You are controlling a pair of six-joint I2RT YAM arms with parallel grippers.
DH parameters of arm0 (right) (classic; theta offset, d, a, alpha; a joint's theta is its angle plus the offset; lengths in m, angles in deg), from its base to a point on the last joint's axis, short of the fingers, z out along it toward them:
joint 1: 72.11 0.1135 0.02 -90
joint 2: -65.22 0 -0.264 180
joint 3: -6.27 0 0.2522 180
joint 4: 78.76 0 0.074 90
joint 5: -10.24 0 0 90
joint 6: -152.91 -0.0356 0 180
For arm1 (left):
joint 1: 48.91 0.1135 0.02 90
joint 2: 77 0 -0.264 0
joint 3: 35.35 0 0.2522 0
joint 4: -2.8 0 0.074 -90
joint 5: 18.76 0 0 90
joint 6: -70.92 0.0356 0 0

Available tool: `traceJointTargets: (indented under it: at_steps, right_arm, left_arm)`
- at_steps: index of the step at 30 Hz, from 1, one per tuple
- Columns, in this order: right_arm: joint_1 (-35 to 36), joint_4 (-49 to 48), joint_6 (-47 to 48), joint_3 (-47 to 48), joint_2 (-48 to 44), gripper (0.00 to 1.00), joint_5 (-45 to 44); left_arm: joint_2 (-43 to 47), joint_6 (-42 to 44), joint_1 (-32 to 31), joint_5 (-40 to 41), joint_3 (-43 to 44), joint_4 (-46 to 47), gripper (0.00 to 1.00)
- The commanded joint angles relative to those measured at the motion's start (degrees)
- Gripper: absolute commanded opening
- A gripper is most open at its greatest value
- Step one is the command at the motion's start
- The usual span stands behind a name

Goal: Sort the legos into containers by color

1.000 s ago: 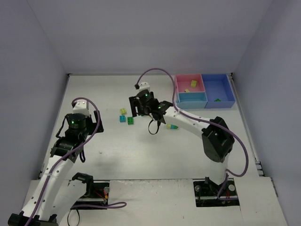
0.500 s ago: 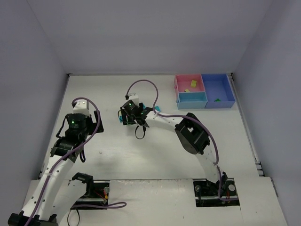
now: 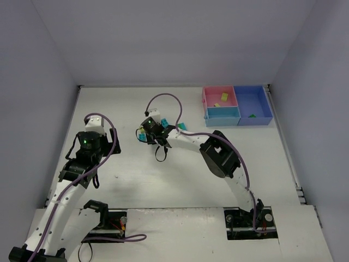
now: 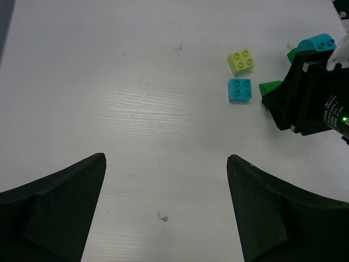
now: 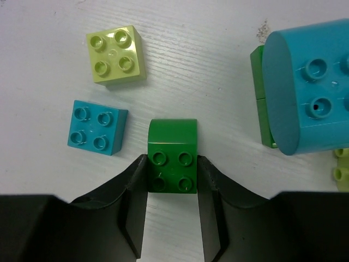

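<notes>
In the right wrist view my right gripper (image 5: 172, 174) is shut on a green lego (image 5: 172, 155) lying on the table, one finger on each side. Beside it lie a cyan lego (image 5: 98, 127), a yellow-green lego (image 5: 116, 54) and a large rounded cyan piece (image 5: 308, 109) stacked on green. From above, the right gripper (image 3: 146, 131) is at mid-table. My left gripper (image 4: 166, 161) hangs open over bare table, left of the same yellow-green lego (image 4: 242, 61) and cyan lego (image 4: 240, 90). The containers stand far right: pink (image 3: 204, 97), light blue (image 3: 222, 121), darker blue (image 3: 251, 101).
A yellow piece (image 3: 223, 96) lies in the pink tray and a green one (image 3: 252, 115) in the darker blue tray. A cyan piece (image 3: 181, 126) sits beside the right forearm. Grey walls close in the table on three sides.
The right arm came down to the group of bricks, and its jaws closed onto the green lego. The left arm stayed still and open.
</notes>
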Motion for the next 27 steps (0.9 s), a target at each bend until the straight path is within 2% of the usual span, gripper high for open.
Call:
traceJointTargets:
  at_steps: [1,3,7,10,11,12,14,18,22,23,25,26,27]
  right_arm:
    - [-0.83,-1.04,3.57,1.33,-7.95,0.0,-4.15]
    - [-2.32,-1.04,4.72,0.1,-13.81,0.0,-4.16]
    - [-10.4,-1.31,8.05,-4.03,-24.29,0.0,-4.6]
    - [-20.93,-1.31,9.46,-7.81,-29.75,0.0,-3.99]
    - [-27.67,-1.22,9.56,-8.42,-30.54,0.0,-2.59]
    - [-31.04,-1.22,9.47,-9.65,-31.59,0.0,0.04]
    - [-40.07,-1.22,9.73,-10.27,-31.87,0.01,2.42]
    - [-50.64,-1.22,11.49,-8.87,-28.36,0.04,7.86]
    - [-56.73,-1.13,12.54,-5.28,-22.65,0.11,12.01]
    - [-57.35,-1.13,12.81,-4.66,-20.73,0.13,12.54]
    - [-58.23,-1.04,14.21,-3.69,-19.04,0.29,13.42]
    - [-58.32,-0.95,15.26,-2.99,-17.9,0.46,13.08]
    - [-58.32,-0.95,15.53,-2.72,-17.55,0.54,12.38]
  left_arm:
    - [0.22,0.34,-0.37,1.0,1.16,2.78,0.85]
    - [0.31,0.34,-0.46,1.0,1.16,2.77,0.85]
    - [0.49,0.43,-0.54,0.65,1.16,3.04,0.85]
    - [0.4,0.43,-0.63,0.83,1.16,3.04,0.85]
    - [0.49,0.43,-0.63,0.92,1.25,3.04,0.85]
    - [0.58,0.43,-0.72,0.92,1.25,2.95,0.85]
    - [0.49,0.52,-0.72,1.0,1.25,2.78,0.85]
    - [0.23,0.52,-0.81,1.18,1.34,2.77,0.85]
    - [-0.21,0.52,-0.81,0.92,1.43,2.77,0.85]
    - [-0.21,0.52,-0.81,1.0,1.34,2.69,0.85]
    - [-0.3,0.52,-0.81,1.0,1.34,2.51,0.85]
    - [-0.3,0.52,-0.81,0.92,1.34,2.6,0.85]
    - [-0.39,0.6,-0.81,0.92,1.43,2.51,0.85]
